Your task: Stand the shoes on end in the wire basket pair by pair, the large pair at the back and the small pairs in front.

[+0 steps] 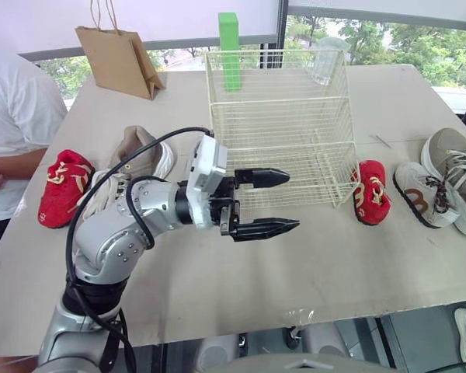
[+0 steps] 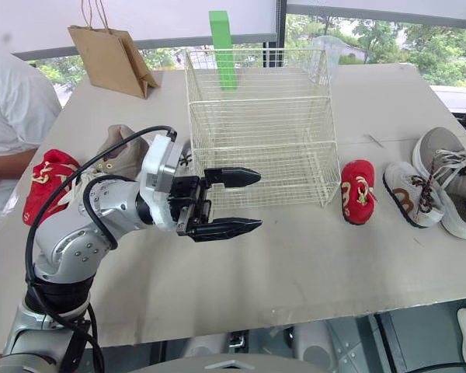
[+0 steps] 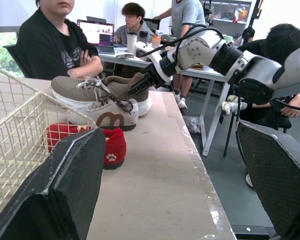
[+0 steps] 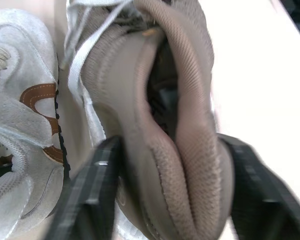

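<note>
The empty wire basket (image 1: 279, 132) stands in the middle of the table. My left gripper (image 1: 270, 203) hovers open just in front of its near left corner, holding nothing. To the right lie a small red shoe (image 1: 370, 192), a small white sneaker (image 1: 418, 194) and a large taupe shoe (image 1: 450, 165). My right gripper (image 4: 170, 145) is shut on that large shoe's heel, one finger (image 4: 97, 190) on each side of the collar. On the left lie another red shoe (image 1: 62, 186), a white sneaker (image 1: 101, 193) and a second taupe shoe (image 1: 136, 148).
A brown paper bag (image 1: 120, 58), a green block (image 1: 229, 47) and a clear plastic container (image 1: 326, 58) stand at the back of the table. A person in a white shirt (image 1: 15, 116) sits at the left edge. More people sit beyond the right side.
</note>
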Tool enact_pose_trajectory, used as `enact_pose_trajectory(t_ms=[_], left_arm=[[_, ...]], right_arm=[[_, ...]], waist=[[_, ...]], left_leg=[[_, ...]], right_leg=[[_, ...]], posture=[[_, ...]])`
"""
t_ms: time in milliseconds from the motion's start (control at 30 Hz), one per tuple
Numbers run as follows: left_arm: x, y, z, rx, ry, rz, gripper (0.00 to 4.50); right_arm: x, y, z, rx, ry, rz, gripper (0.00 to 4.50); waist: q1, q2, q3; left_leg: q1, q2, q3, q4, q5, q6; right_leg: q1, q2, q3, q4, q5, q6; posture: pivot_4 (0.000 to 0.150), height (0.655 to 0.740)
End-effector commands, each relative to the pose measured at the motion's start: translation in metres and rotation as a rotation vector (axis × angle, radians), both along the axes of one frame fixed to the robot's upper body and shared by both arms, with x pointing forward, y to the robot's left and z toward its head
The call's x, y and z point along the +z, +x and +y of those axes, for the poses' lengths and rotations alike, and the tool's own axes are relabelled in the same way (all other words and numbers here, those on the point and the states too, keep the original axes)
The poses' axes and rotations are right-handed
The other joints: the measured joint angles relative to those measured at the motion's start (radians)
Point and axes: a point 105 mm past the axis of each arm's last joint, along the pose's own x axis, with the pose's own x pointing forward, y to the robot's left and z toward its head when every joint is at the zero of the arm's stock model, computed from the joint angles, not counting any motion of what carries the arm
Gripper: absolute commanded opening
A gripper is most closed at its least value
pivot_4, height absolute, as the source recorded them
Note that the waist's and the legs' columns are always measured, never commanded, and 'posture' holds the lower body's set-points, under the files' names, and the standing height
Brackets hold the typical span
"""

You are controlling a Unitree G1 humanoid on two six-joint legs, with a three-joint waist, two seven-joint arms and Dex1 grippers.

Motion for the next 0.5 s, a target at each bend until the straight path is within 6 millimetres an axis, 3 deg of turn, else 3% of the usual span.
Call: enact_pose_trajectory(t_ms=[33, 133, 167, 367, 500], left_arm=[[0.006, -0.004, 0.001, 0.003, -0.007, -0.045, 4.50], [0.005, -0.003, 0.001, 0.001, -0.003, -0.043, 4.50], [0.005, -0.002, 0.000, 0.001, -0.004, -0.044, 4.50], [0.011, 0.007, -0.003, -0.005, -0.038, -0.028, 4.50], [0.013, 0.010, -0.006, -0.026, -0.045, -0.027, 4.50]], right_arm=[[-0.001, -0.002, 0.000, -0.002, -0.021, 0.016, 0.97], [0.007, -0.011, -0.003, -0.025, -0.048, -0.020, 0.12], [0.014, -0.015, -0.003, -0.031, -0.076, -0.052, 0.04], [0.068, -0.040, 0.010, -0.035, -0.218, -0.241, 0.04], [0.077, -0.047, 0.022, -0.005, -0.183, -0.278, 0.04]], waist=[[-0.003, 0.000, 0.000], [0.000, -0.002, -0.001], [0.003, -0.002, -0.001], [0.023, 0.006, 0.001], [0.019, 0.007, 0.001]], left_leg=[[0.001, 0.000, 0.000, 0.000, 0.000, 0.000], [0.000, 0.000, -0.001, 0.000, 0.000, 0.000], [0.000, 0.000, -0.001, -0.001, 0.000, 0.000], [-0.004, 0.000, -0.001, -0.002, 0.000, 0.000], [-0.004, 0.000, 0.000, -0.002, 0.000, 0.000]], right_leg=[[0.000, 0.000, 0.000, 0.000, 0.000, 0.000], [0.001, 0.000, 0.000, 0.000, 0.000, 0.000], [0.000, 0.000, 0.001, 0.000, 0.000, 0.000], [-0.003, 0.000, 0.003, -0.001, 0.000, 0.000], [-0.004, 0.001, 0.004, -0.001, 0.000, 0.000]], posture=[[0.150, 0.7400], [0.150, 0.7400], [0.150, 0.7400], [0.150, 0.7400], [0.150, 0.7400]])
